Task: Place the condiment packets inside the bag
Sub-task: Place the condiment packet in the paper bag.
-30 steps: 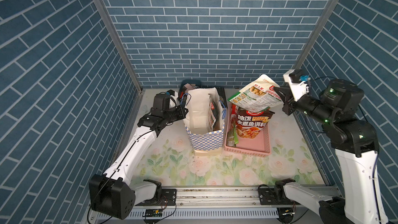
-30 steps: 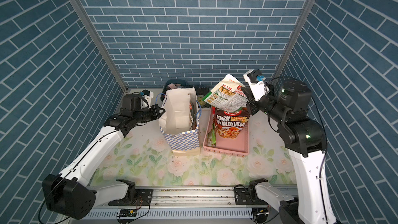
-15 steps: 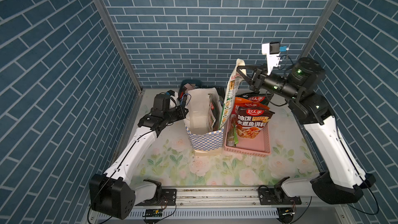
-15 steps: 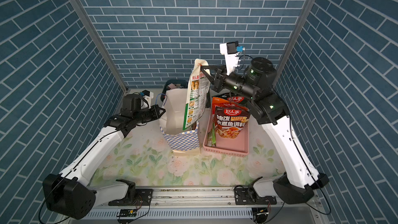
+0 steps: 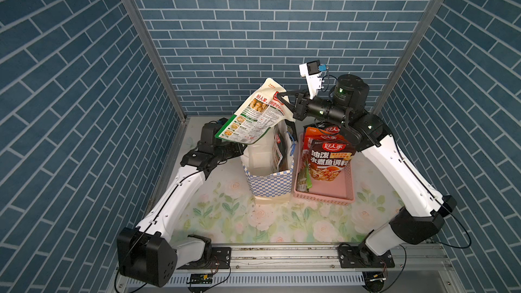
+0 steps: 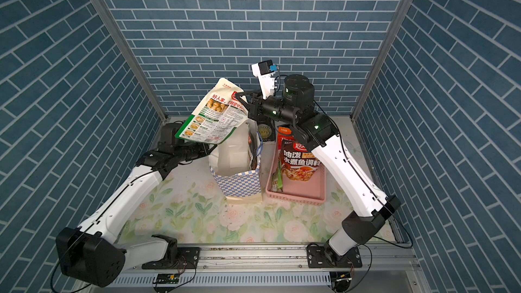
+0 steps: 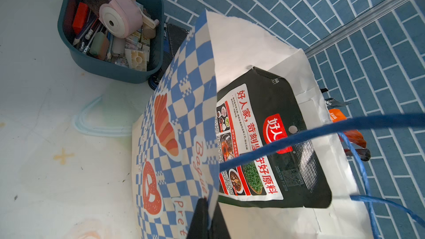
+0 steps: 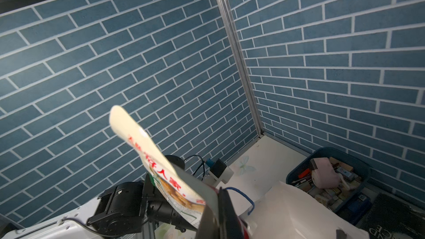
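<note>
The blue-and-white checkered bag (image 5: 269, 183) (image 6: 239, 184) (image 7: 184, 111) stands open mid-table. My left gripper (image 5: 239, 149) (image 6: 207, 149) (image 7: 208, 217) is shut on its left rim, one finger outside and one inside. A black condiment packet (image 7: 264, 143) (image 5: 277, 150) leans inside against the bag's right wall. Above the bag's mouth, my right gripper (image 5: 282, 100) (image 6: 241, 98) (image 8: 216, 212) is shut on the top edge of a white-and-green packet (image 5: 253, 119) (image 6: 214, 119) (image 8: 161, 171), which hangs tilted down to the left. Its lower end hides part of my left wrist in both top views.
A pink basket (image 5: 324, 196) (image 6: 296, 198) right of the bag holds a dark brown packet (image 5: 328, 162) (image 6: 300, 164), an orange-red one (image 5: 315, 132) behind it and small green ones (image 5: 307, 178). A dark teal bin (image 7: 115, 70) (image 8: 326, 155) of stationery stands behind the bag.
My right arm has carried the white-and-green packet left, from above the basket to above the bag's mouth, and the packet still shows its printed face. The left arm has stayed still.
</note>
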Controlling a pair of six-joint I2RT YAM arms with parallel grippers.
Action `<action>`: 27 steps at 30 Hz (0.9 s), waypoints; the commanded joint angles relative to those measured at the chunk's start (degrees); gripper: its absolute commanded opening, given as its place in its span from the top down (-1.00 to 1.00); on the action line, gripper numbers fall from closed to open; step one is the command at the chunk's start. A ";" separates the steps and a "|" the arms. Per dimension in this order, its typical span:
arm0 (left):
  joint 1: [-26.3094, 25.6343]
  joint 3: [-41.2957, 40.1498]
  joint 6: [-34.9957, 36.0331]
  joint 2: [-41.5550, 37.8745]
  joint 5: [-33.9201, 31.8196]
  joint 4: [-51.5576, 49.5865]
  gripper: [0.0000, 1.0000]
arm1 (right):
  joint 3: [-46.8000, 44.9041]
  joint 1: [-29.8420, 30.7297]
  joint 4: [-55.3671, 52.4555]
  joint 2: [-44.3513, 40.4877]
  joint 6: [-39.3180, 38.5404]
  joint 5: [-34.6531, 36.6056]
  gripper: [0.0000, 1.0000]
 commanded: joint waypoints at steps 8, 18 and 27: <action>-0.29 -0.82 0.49 0.34 0.08 -0.88 1.00 | -1.03 0.03 -6.75 -0.50 7.67 -1.94 1.00; -0.29 -0.48 0.65 0.27 0.38 -1.05 1.00 | 4.34 -0.35 -23.29 3.00 16.68 2.21 1.00; -0.29 -0.61 0.62 0.28 0.62 -0.96 1.00 | 17.91 -2.29 -39.69 11.03 17.11 1.50 1.00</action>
